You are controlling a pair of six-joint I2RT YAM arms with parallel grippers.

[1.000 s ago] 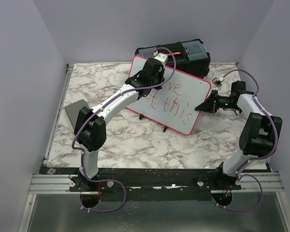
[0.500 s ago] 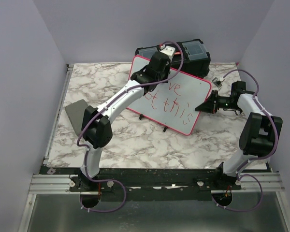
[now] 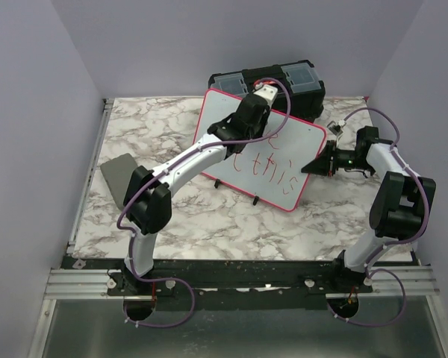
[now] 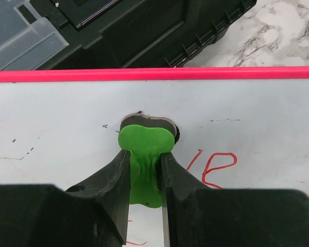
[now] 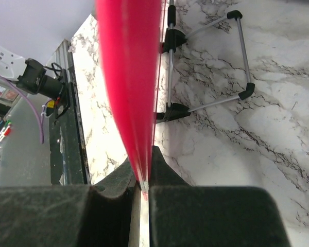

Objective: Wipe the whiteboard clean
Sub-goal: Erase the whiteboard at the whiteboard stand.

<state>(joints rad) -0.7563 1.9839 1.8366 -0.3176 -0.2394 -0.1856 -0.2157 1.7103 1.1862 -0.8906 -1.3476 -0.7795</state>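
The whiteboard (image 3: pixel 287 160) stands tilted on its wire stand at the back of the table, pink-rimmed, with red handwriting (image 3: pixel 272 168) on its lower right part. My left gripper (image 3: pixel 245 125) is shut on a green eraser (image 4: pixel 144 144), whose dark pad presses on the board's white face (image 4: pixel 67 118) just below the top rim. Red letters (image 4: pixel 219 169) lie right of the eraser. My right gripper (image 3: pixel 313 164) is shut on the board's right edge; the pink rim (image 5: pixel 129 77) runs between its jaws (image 5: pixel 142 164).
A black toolbox (image 3: pixel 284 80) with clear lid compartments sits right behind the board, close above the rim (image 4: pixel 134 31). A small grey flat pad (image 3: pixel 118 173) lies at the table's left. The stand's wire legs and black feet (image 5: pixel 206 62) rest on the marble top. Walls close in all around.
My left gripper has slid right along the board's upper part with the eraser. Less red writing shows at the top line. The right arm has held still.
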